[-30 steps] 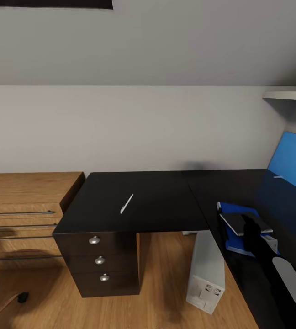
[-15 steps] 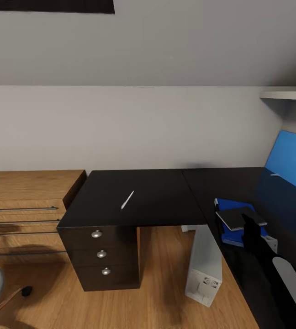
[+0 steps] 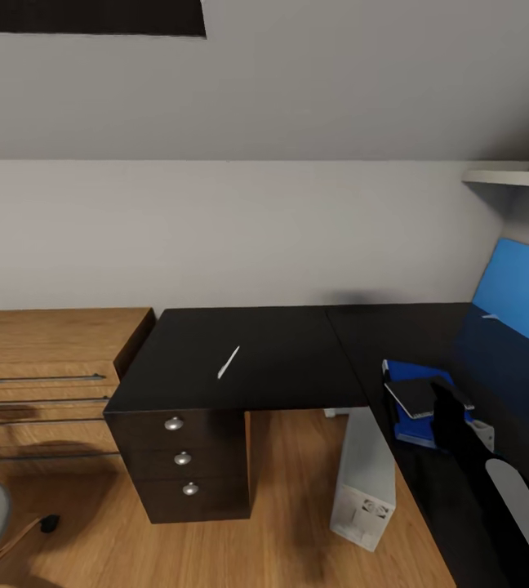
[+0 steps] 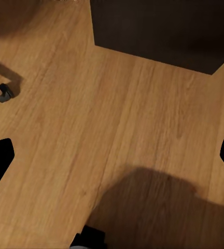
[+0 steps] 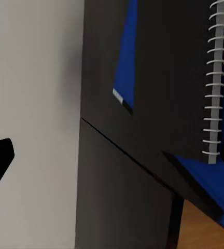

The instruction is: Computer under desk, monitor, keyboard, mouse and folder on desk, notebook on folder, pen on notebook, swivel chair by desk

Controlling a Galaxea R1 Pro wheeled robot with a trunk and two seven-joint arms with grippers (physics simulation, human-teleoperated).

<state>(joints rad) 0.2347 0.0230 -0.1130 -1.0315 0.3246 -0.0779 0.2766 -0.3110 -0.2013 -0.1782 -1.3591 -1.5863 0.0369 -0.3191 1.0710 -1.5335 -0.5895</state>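
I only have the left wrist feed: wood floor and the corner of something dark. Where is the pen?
Observer: The pen lies alone on the desk, on the wing above the drawer unit.
Operator: Is the notebook stacked?
Observer: Yes, the notebook lies on the blue folder, on the desk's other wing.
Operator: And the computer?
Observer: The computer stands on the floor at the desk's inner corner, partly under its edge.

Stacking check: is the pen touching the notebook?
Apart. The head view shows the pen alone on the desk, a wide gap of bare desktop from the notebook.
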